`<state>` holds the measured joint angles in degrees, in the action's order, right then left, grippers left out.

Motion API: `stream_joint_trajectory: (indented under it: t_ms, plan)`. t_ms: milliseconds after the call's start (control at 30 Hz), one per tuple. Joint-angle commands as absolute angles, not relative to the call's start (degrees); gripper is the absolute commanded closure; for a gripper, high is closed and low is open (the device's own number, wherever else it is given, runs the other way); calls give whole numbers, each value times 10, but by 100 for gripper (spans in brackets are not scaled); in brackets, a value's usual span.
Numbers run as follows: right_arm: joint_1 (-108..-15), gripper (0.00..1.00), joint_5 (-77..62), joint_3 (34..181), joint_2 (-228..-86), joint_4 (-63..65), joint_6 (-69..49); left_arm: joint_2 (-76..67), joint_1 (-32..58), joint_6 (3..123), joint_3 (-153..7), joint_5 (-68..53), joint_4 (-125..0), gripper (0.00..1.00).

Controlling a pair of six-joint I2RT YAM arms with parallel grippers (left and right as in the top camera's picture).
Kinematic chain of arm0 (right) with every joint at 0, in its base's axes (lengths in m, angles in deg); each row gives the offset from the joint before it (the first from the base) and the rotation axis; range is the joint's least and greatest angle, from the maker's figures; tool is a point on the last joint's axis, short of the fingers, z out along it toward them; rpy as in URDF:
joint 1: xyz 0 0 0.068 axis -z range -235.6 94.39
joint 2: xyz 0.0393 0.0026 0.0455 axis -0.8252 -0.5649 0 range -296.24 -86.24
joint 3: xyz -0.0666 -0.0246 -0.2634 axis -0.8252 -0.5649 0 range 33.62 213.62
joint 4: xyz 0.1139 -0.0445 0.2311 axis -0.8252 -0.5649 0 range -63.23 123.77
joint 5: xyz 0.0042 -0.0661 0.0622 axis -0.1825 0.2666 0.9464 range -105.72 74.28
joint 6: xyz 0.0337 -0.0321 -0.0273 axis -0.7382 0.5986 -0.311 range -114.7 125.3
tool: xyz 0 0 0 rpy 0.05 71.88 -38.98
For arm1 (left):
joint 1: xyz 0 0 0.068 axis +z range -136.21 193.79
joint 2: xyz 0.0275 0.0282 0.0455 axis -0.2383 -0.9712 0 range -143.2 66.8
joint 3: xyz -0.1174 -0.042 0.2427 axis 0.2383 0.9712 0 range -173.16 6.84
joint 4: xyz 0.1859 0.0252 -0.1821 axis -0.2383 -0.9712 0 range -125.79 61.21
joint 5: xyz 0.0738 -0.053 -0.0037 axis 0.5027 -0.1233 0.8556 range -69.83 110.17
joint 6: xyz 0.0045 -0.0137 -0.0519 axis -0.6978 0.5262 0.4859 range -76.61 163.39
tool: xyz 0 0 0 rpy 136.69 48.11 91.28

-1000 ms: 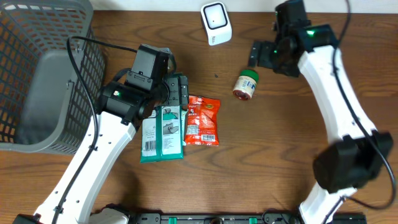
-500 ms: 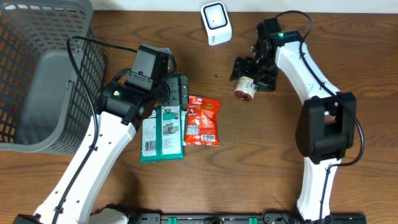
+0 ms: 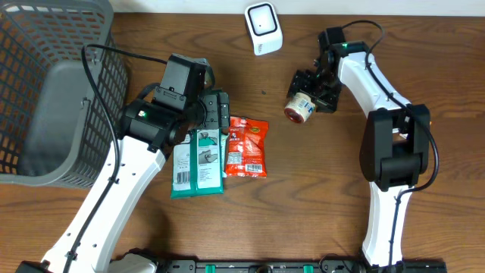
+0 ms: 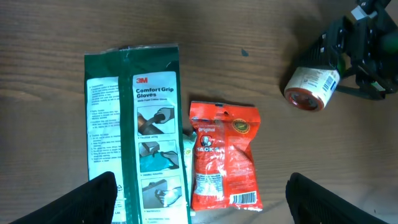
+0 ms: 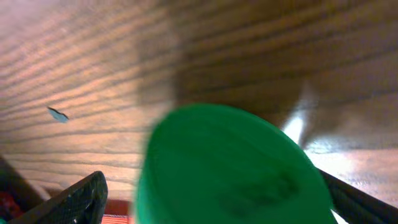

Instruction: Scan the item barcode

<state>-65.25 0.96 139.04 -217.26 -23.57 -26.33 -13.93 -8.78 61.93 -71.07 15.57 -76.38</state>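
A small jar (image 3: 298,108) with a green lid and white label lies on its side on the wooden table, right of centre. My right gripper (image 3: 309,91) stands open at its lid end, one finger on each side. The right wrist view is filled by the blurred green lid (image 5: 230,168), with a gap showing between the lid and the left finger (image 5: 78,199). My left gripper (image 3: 216,114) hangs open above a green glove packet (image 4: 140,124) and a red snack bag (image 4: 224,155), holding nothing. A white scanner (image 3: 263,27) stands at the back.
A grey mesh basket (image 3: 30,45) fills the back left corner. The glove packet (image 3: 198,163) and the snack bag (image 3: 247,148) lie side by side in the middle. The jar (image 4: 311,87) also shows at the upper right of the left wrist view.
My right arm swung in from the back right and came down around the jar's lid end, its jaws narrowing slightly. The left arm and the packets have not moved.
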Motion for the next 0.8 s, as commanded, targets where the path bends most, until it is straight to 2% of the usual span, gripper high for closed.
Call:
stream_joint_trajectory:
  t_ms: [0, 267, 467, 600, 667, 767]
  plan:
    - [-651, 7, 6, 1396, -2172, -232, -268, -141, -88, 614, -720, 155, -765, 13]
    - [-651, 17, -17, 1396, -2172, -229, -268, -141, -88, 614, -720, 155, -765, 13]
    - [-651, 19, -21, 1396, -2172, -235, -268, -141, -88, 614, -720, 155, -765, 13]
    - [-652, 30, -21, 1396, -2172, -237, -262, -141, -88, 614, -720, 155, -765, 13]
    - [-650, 39, -8, 1396, -2170, -228, -233, -141, -88, 614, -720, 155, -765, 13]
    - [-647, 61, 19, 1396, -2156, -237, -182, -141, -88, 614, -720, 155, -765, 13]
